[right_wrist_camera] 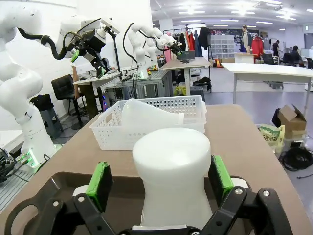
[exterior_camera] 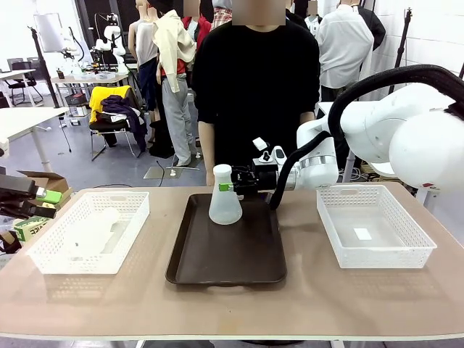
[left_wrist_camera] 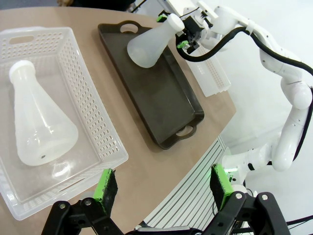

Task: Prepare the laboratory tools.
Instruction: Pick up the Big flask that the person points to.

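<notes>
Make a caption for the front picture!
Right gripper straddles the neck of an Erlenmeyer flask standing on a dark brown tray.

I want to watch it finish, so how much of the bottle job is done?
About halfway, it seems. Done: one flask stands upright on the brown tray. In hand: the right gripper sits around that flask's neck, open, with a gap at one pad. Left: the other flask lies on its side in the white basket, with the left gripper open nearby.
</notes>
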